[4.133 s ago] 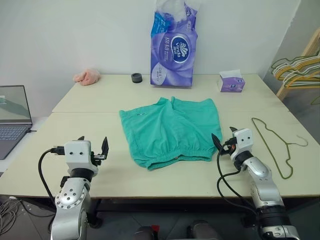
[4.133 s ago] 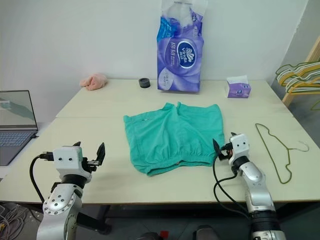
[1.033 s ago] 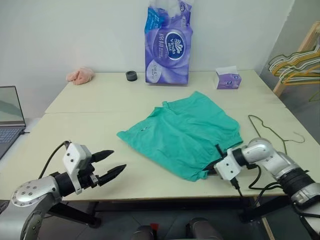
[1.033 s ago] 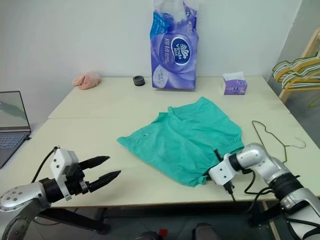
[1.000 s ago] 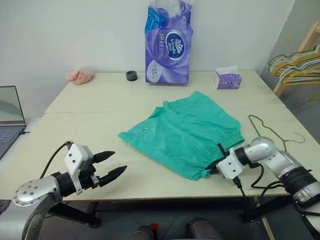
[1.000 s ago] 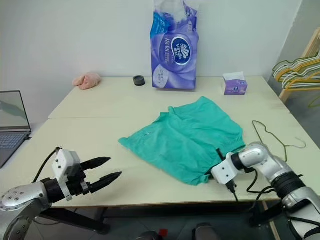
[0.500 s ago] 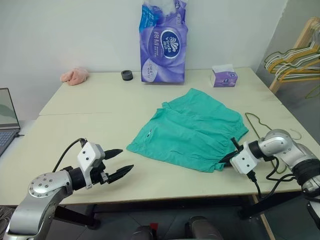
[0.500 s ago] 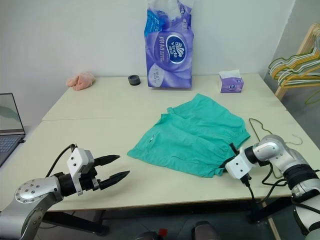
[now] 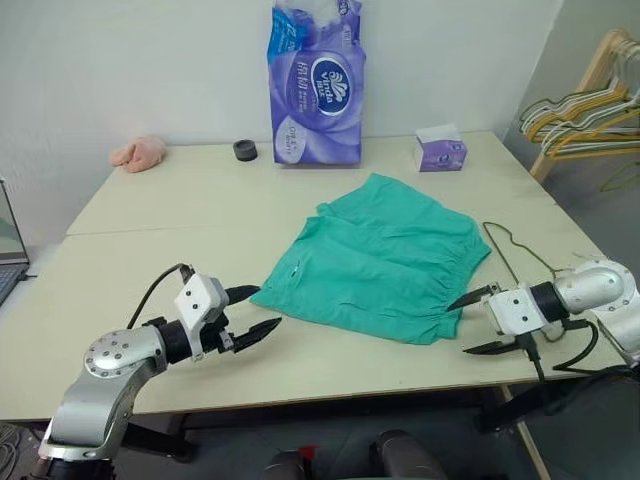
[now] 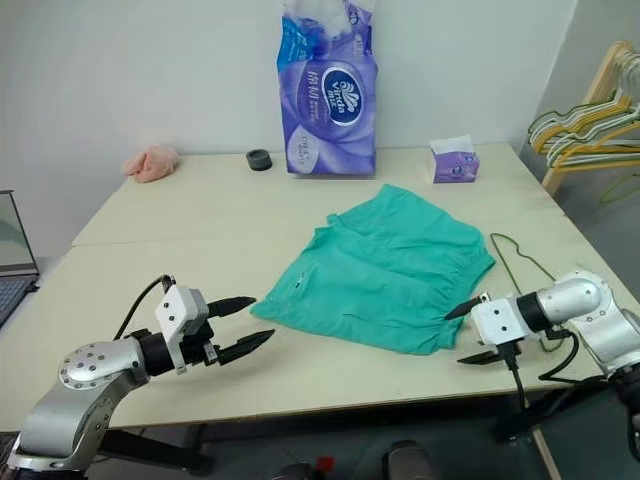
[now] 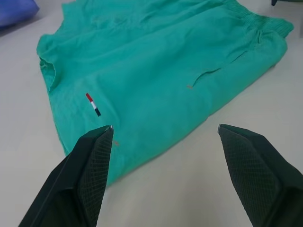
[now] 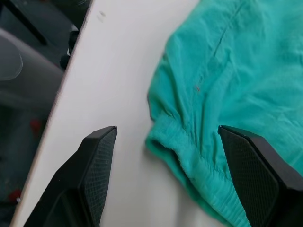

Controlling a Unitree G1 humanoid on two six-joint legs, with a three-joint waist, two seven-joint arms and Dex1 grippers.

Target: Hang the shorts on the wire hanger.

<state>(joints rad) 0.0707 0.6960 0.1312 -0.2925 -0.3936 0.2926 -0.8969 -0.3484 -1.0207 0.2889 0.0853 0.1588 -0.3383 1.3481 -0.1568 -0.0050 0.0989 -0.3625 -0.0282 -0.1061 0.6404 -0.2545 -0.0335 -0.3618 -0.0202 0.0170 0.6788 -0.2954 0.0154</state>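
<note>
The teal-green shorts (image 9: pixel 385 255) lie flat and turned at an angle in the middle of the table, waistband toward its right front. The thin wire hanger (image 9: pixel 497 250) lies flat just right of them, its near part hidden behind my right arm. My right gripper (image 9: pixel 456 329) is open, just off the waistband corner (image 12: pixel 189 165), which lies loose on the table beyond its fingers. My left gripper (image 9: pixel 268 306) is open and empty, pointing at the shorts' left corner (image 11: pixel 71 118), a short gap from the cloth.
A tall purple tissue pack (image 9: pixel 317 85), a small tissue box (image 9: pixel 440 153), a black round thing (image 9: pixel 244 150) and a pink cloth lump (image 9: pixel 138 152) line the far edge. Bunched hangers (image 9: pixel 575 100) hang on a rack at right. Both grippers are near the table's front edge (image 9: pixel 350 400).
My right gripper has opened, let go of the waistband corner and drawn back to the right. My left gripper has edged toward the shorts' left corner. The camera has turned right.
</note>
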